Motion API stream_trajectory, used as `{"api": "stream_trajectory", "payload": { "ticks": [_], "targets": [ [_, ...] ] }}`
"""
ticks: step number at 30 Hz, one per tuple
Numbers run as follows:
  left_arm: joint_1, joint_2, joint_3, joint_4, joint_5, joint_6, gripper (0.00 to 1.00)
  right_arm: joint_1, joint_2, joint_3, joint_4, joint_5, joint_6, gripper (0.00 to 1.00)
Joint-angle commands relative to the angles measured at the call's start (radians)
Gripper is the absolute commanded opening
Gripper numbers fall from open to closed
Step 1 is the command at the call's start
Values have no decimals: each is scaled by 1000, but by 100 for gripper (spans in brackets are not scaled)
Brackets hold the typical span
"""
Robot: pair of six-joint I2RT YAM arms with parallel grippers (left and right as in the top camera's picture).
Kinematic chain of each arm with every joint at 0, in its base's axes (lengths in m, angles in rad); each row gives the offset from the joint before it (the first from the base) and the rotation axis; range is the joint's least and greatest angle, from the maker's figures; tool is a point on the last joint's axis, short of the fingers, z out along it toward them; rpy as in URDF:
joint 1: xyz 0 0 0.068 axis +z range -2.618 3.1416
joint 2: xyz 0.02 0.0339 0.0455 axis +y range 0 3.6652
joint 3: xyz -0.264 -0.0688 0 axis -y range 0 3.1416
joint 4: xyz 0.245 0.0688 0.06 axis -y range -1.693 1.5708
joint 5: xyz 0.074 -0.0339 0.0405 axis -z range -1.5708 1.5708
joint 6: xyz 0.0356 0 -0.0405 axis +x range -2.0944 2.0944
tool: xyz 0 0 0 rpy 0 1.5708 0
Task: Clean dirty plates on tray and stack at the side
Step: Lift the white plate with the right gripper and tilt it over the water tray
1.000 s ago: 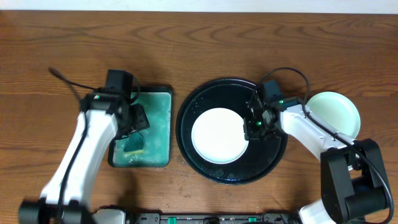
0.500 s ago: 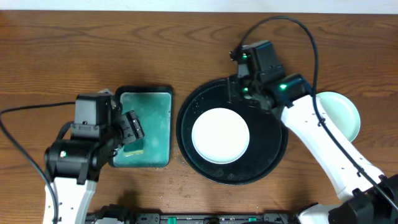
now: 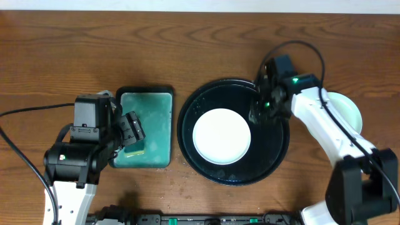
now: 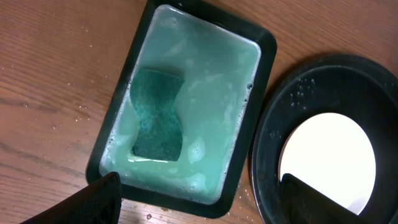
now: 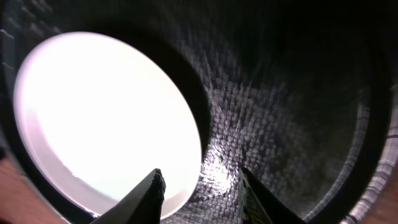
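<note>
A white plate (image 3: 222, 136) lies in the middle of the round black tray (image 3: 275, 150). My right gripper (image 3: 257, 115) hangs low at that plate's right edge. In the right wrist view the white plate (image 5: 106, 118) fills the left, and my right gripper (image 5: 200, 193) is open: one finger stands over the plate's rim, the other over the wet tray (image 5: 298, 93). It holds nothing. A pale mint plate (image 3: 350, 115) sits on the table to the right of the tray, partly hidden by my right arm. My left gripper (image 3: 132, 134) (image 4: 199, 208) is open and empty.
A rectangular black-rimmed tray (image 3: 156, 112) (image 4: 264, 50) of teal soapy water stands left of the round tray. A teal sponge (image 4: 157, 115) lies in its left half, under my left gripper. Bare wooden table surrounds both trays.
My right arm swung up to the tray's far rim and came back down to the white plate's right edge, opening its jaws. My left arm drew back and opened wider.
</note>
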Motion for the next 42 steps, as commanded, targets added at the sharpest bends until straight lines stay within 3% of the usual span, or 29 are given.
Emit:
{"api": "stream_trajectory", "payload": {
  "ticks": [1, 6, 9, 10, 13, 14, 20, 26, 32, 36, 42],
  "targets": [
    [3, 4, 22, -4, 6, 13, 81, -6, 12, -88, 87, -170, -72, 37],
    [3, 4, 22, -4, 6, 14, 81, 21, 12, -194, 198, -51, -5, 41],
    [3, 4, 22, -4, 6, 14, 81, 28, 12, -246, 257, -41, 0, 39],
    [3, 4, 22, -4, 6, 14, 81, 28, 12, -256, 273, -49, 1, 36],
    [3, 4, 22, -4, 6, 14, 81, 28, 12, -277, 318, -66, 26, 10],
    [3, 4, 22, -4, 6, 14, 81, 28, 12, -282, 330, -66, 42, 8],
    [3, 4, 22, -4, 6, 13, 81, 47, 13, -338, 417, -65, 84, 8],
    [3, 4, 22, -4, 6, 14, 81, 63, 11, -373, 472, -70, 119, 1],
    [3, 4, 22, -4, 6, 13, 81, 87, -53, -249, 333, -87, 126, 1],
    [3, 4, 22, -4, 6, 13, 81, 162, -126, -59, 225, -6, 121, 1],
    [3, 4, 22, -4, 6, 14, 81, 306, -122, 90, 329, 140, 124, 1]
  ]
}}
